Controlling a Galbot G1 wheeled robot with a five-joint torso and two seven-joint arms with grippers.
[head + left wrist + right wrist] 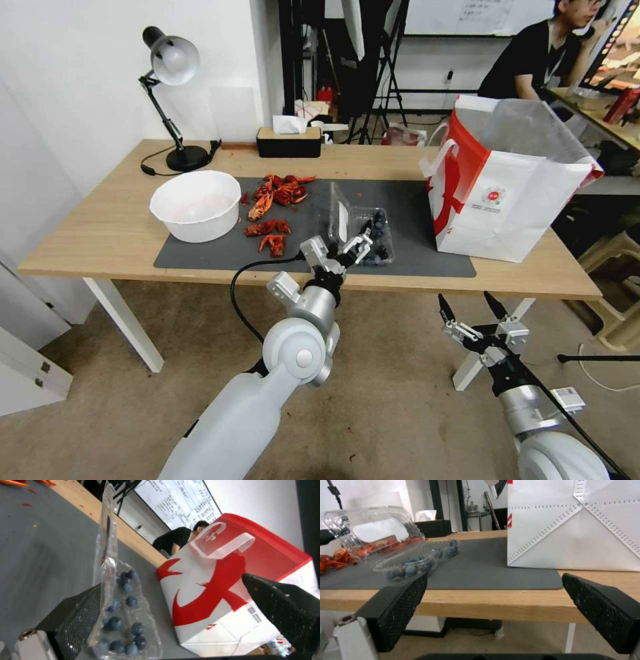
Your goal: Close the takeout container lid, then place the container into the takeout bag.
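Note:
The takeout container (377, 241) lies open on the grey mat, dark blueberries in its tray. Its clear lid (339, 217) with a white oblong label stands nearly upright on the tray's left side. My left gripper (357, 245) is at the container's near edge, open. In the left wrist view the tray (128, 620) and lid (106, 537) sit just inside one finger (76, 620). The takeout bag (513, 180), white with red sides, stands open to the right of the container. In front of the table's front edge my right gripper (473, 308) hangs open, facing the container (420, 562) and the bag (573, 525).
A round white bowl (195, 203) sits on the mat's (413, 213) left end, with red crayfish shells (277, 193) scattered beside it. A desk lamp (170, 67) and a black tissue box (289, 141) stand along the wooden table's far edge.

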